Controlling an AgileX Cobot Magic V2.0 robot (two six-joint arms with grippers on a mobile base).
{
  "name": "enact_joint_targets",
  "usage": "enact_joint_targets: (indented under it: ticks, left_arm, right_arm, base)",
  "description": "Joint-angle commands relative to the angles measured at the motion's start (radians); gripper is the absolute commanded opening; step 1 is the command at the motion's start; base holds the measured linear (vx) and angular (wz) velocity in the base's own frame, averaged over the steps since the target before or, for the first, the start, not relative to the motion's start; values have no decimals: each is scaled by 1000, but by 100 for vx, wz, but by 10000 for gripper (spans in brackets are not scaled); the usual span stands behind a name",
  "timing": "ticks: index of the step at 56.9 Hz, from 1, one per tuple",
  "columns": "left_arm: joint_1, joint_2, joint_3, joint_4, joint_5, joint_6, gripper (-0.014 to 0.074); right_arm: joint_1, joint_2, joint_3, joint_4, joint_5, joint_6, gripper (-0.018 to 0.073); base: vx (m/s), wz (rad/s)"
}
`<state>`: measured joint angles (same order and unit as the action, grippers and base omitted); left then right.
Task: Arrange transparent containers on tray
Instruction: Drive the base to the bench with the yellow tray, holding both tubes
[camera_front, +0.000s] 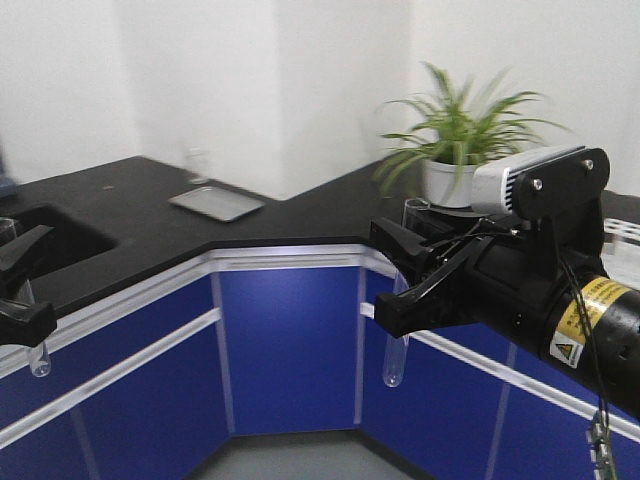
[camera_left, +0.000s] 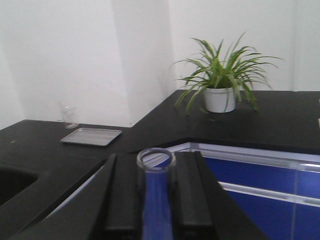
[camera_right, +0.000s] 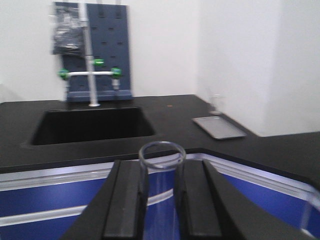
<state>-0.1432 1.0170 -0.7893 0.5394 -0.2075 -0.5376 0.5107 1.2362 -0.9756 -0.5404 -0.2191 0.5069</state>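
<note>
Two slim clear tubes are up in the air, one in each pincer, both off the table (camera_front: 300, 215). My left pincer (camera_front: 28, 288) is clenched on the left tube (camera_left: 156, 200): the black fingers (camera_left: 120, 200) press its sides, its open round rim stands above them, and its rounded bottom hangs below at the table's front edge. My right pincer (camera_front: 392, 275) grips the right tube (camera_right: 160, 185) the same way, upright, rim on top, round end hanging in front of the blue cupboards (camera_front: 290, 340).

Ahead, the tray (camera_front: 215, 203) lies flat on the black table near the wall corner. It looks pale grey, shallow, with a raised rim, and its floor is bare. Both tubes are well apart from it.

Just behind the tray stands a small clear glass (camera_left: 70, 116), close to its far edge. Right of the tray, a potted plant (camera_left: 220, 75) sits near the right arm. Left of the tray are the sunken sink (camera_right: 90, 125) and a white tap (camera_right: 92, 75) with green knobs.
</note>
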Motion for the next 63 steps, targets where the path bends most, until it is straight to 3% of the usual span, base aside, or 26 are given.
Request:
enact_joint_targets:
  ticks: [1,63]
  left_arm:
    - [-6,-15,-31,-17,-64,-10,-6]
    - [-6,-15,-31,-17,-64,-10,-6]
  right_arm:
    - [-2,-27,-31,6,-77,-2,-11]
    - [-2,-27,-31,6,-77,-2,-11]
  base:
    - [-24,69]
    - [-10,59]
